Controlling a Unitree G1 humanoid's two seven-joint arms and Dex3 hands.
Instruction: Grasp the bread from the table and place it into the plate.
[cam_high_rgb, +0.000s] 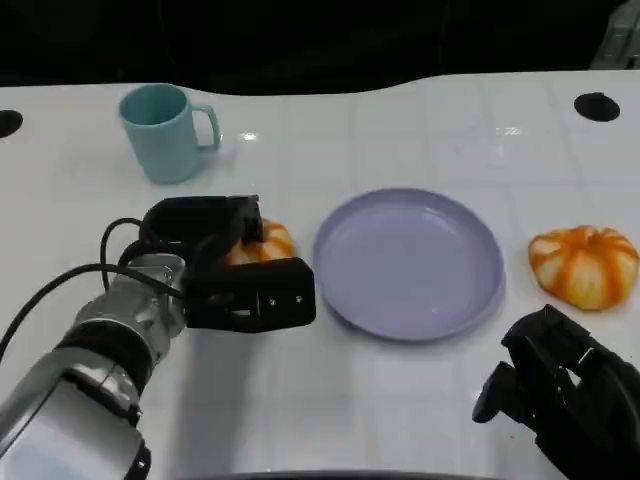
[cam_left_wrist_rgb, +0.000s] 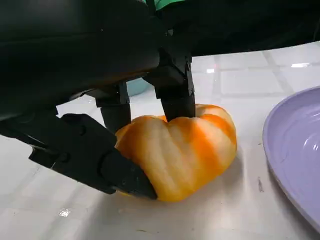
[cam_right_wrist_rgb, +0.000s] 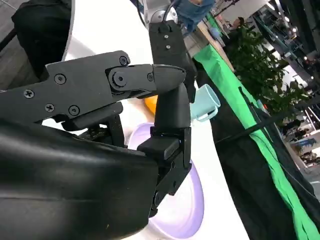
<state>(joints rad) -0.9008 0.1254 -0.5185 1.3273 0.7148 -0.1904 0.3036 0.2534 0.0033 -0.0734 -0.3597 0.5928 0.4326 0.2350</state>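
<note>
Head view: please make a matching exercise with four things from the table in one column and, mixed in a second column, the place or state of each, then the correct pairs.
Things
1. cup
2. plate
3. bread beside the left robot hand
4. second bread

Places or states
a. between the fingers of the left robot hand
b. lies untouched, right of the plate
c. stands far left, handle to the right
d. middle of the table, nothing on it

Pairs: 1-c, 2-d, 3-a, 4-b
</note>
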